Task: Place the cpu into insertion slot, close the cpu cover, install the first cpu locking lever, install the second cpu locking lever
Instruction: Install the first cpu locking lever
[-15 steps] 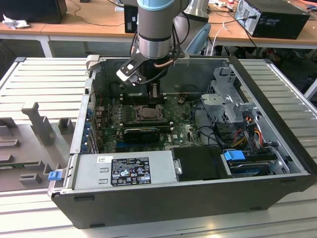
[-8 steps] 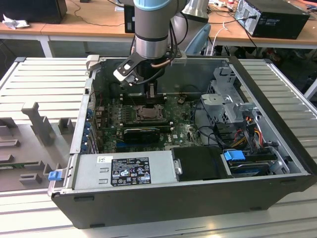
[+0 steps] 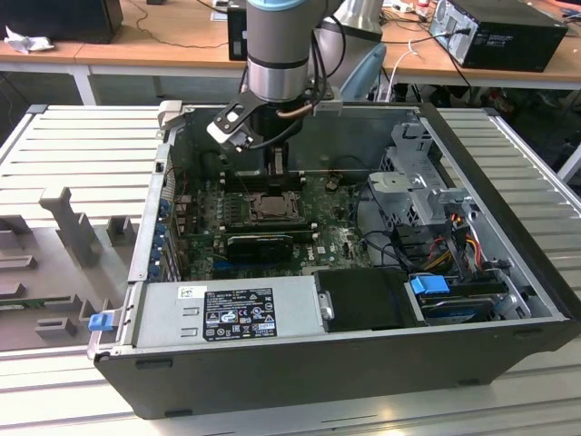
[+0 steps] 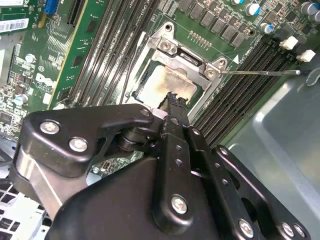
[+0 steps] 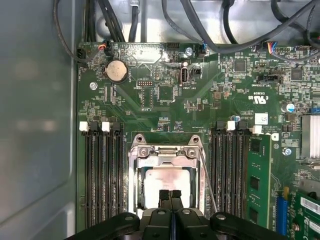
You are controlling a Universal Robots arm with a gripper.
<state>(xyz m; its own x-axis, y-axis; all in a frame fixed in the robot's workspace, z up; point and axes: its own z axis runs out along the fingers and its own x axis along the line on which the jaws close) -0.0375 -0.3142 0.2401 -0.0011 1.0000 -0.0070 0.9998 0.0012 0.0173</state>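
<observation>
Black-and-white printed label [image 3: 239, 313] on the power supply [image 3: 295, 309], well apart from the insertion slot [image 3: 270, 207], small white sticker [image 3: 192, 292] alongside, white printed mark [image 5: 260, 98] on the motherboard [image 5: 165, 107] near that slot, wording not legible.

A pale, brown-smudged cpu [image 5: 167, 182] sits ringed by the silvery-grey cpu cover [image 5: 145, 150] on the green motherboard [image 5: 165, 110].

Black memory slots [image 5: 102, 175] with white end clips stripe the motherboard; a silver coin cell [image 5: 116, 71] shines on it. The gripper [image 5: 170, 195] over the motherboard is matte black with silver screw heads [image 4: 179, 204]; the case wall [image 5: 35, 125] beside the motherboard is grey.
</observation>
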